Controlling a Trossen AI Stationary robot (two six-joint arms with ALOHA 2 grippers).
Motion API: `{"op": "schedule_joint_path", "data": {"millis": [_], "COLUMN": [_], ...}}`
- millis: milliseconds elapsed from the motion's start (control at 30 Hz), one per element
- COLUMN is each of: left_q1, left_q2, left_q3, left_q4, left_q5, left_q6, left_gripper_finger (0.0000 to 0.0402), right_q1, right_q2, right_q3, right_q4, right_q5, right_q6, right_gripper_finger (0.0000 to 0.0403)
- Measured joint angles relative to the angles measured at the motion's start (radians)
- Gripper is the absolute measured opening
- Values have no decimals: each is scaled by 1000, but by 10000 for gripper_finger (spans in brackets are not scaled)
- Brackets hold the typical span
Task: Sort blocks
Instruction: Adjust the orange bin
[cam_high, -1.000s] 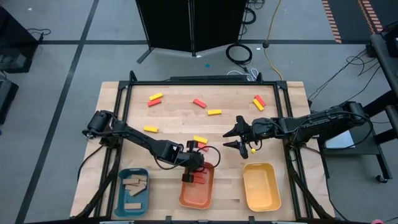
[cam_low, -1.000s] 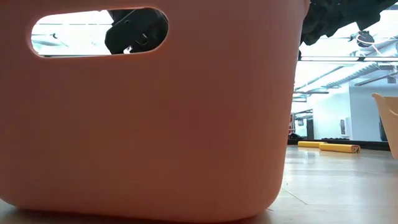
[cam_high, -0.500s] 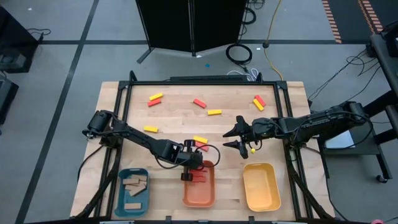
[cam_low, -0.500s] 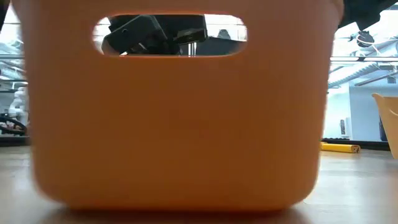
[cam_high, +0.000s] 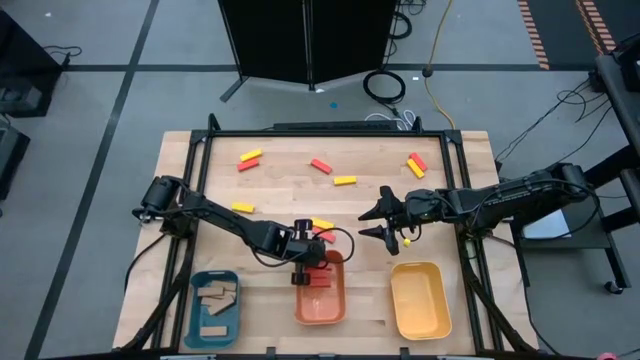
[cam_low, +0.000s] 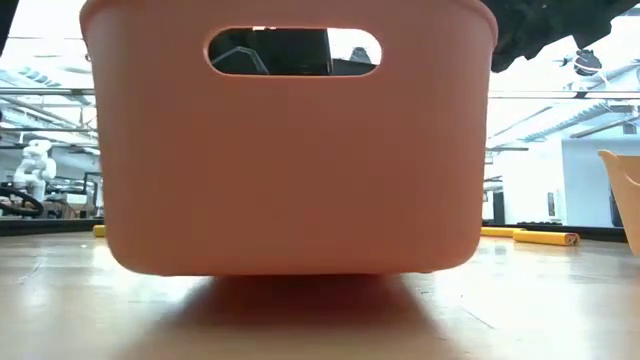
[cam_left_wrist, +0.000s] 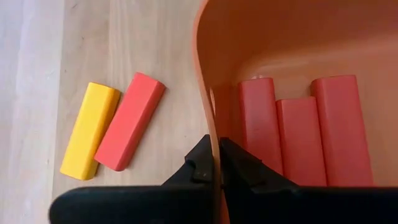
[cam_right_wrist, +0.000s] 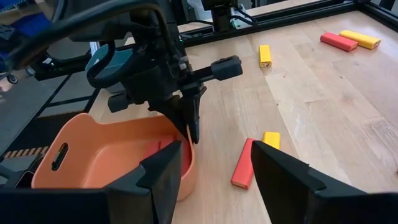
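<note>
My left gripper (cam_high: 307, 262) is shut on the far rim of the orange tray (cam_high: 322, 300), which holds three red blocks (cam_left_wrist: 301, 140). A red block (cam_left_wrist: 130, 129) and a yellow block (cam_left_wrist: 90, 138) lie side by side on the table just beyond that rim. My right gripper (cam_high: 368, 222) is open and empty above the table, right of the tray; its spread fingers show in its wrist view (cam_right_wrist: 217, 158). More red and yellow blocks (cam_high: 345, 181) lie flat toward the far edge. The blue tray (cam_high: 214, 310) holds tan blocks (cam_high: 217, 295). My left gripper pinches the orange tray's far wall at its rim (cam_left_wrist: 211, 127), one finger inside the tray and one outside. The fingers come from above, pointing down (cam_right_wrist: 191, 127). The tray stays upright; in the low view (cam_low: 290, 150) I cannot tell whether its bottom touches the table.
The yellow tray (cam_high: 420, 300) stands at the near edge, right of the orange one. A dark frame rail (cam_high: 330, 128) runs around the table. A lone yellow block (cam_high: 242, 208) lies left of centre. Bare wood shows between the trays and the far blocks.
My left gripper has drawn the orange tray a little toward the table's far edge and turned it about, so that it now stands square to the near edge instead of slanted. The red blocks have stayed inside it. My right gripper has kept still.
</note>
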Motion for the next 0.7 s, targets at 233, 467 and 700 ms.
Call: {"op": "schedule_joint_path", "data": {"millis": [233, 467, 700], "left_q1": [1, -4, -5], "left_q2": [0, 5, -9], "left_q3": [0, -3, -4], "left_q4": [18, 21, 32], "left_q5": [34, 51, 53], "left_q6": [-4, -4, -5], "left_gripper_finger": [15, 48, 99], "right_q1": [0, 0, 0], "right_q2": [0, 0, 0], "right_q3": [0, 0, 0], "right_q4": [0, 0, -1], "right_q5": [0, 0, 0], "right_q6": [0, -3, -7], "right_gripper_finger": [187, 187, 187]}}
